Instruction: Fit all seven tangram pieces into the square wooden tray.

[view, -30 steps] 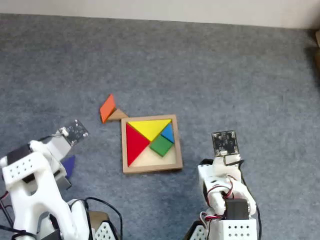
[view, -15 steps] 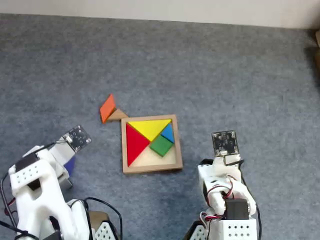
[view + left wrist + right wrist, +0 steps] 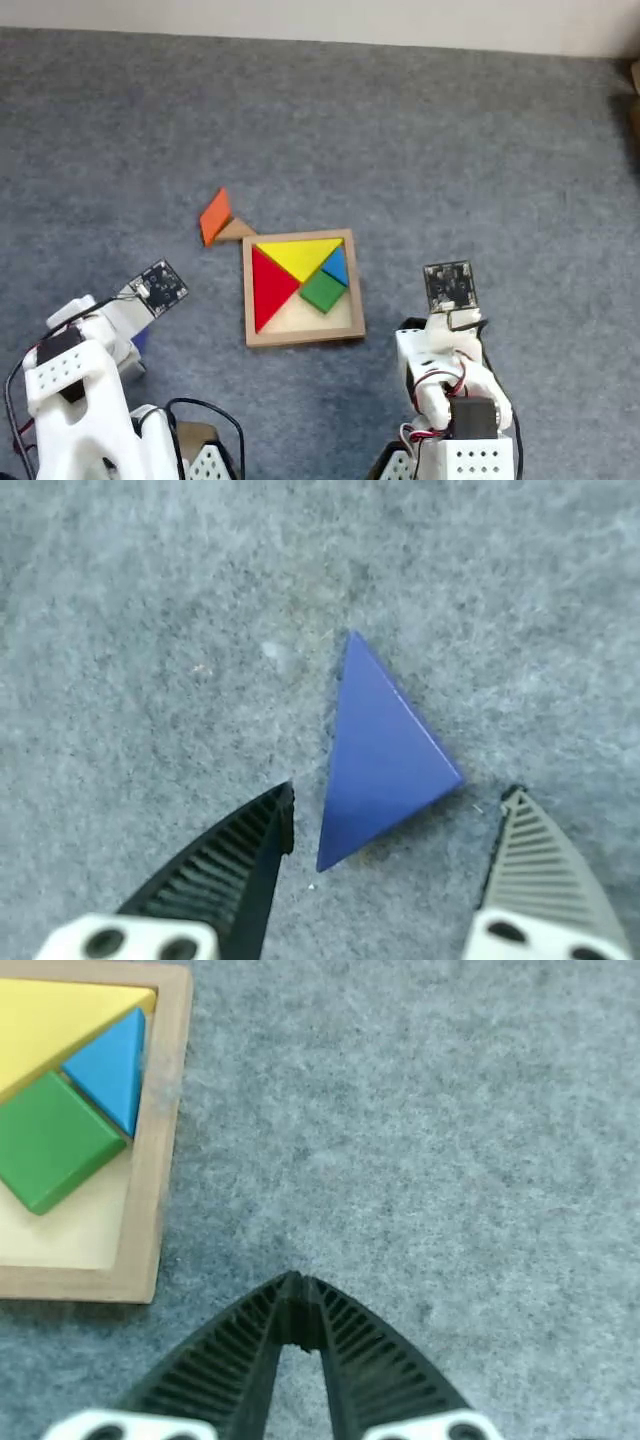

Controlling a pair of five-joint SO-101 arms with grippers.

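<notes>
1. My left gripper (image 3: 400,792) hangs over the grey mat (image 3: 430,130) with its fingers spread wide, holding nothing. The dark blue triangle (image 3: 380,755) lies flat between them.
2. I judge the fingers are set that wide so they can drop on either side of the piece and pinch it across its edges. A piece lying this flat offers no other hold.
3. That triangle sits on the mat well to the left of the tray (image 3: 303,340) and close to my left arm, so it falls to my left side to fetch.
4. My right gripper (image 3: 298,1285) is clenched tip to tip on nothing, over bare mat just off the tray's near right corner. I reckon it is parked there to keep clear.
5. Four pieces lie in the tray: the red triangle (image 3: 270,285), yellow triangle (image 3: 298,257), light blue triangle (image 3: 337,267) and green square (image 3: 323,291). They are packed edge to edge against the far and left walls, which leaves bare wood along the near side for the rest.
6. The orange piece (image 3: 214,214) and tan triangle (image 3: 237,230) touch each other on the mat, just off the tray's far left corner.
7. By my count three of the seven pieces are not yet in. The risk I see is the thin triangle twisting or skidding as my fingers close.
</notes>
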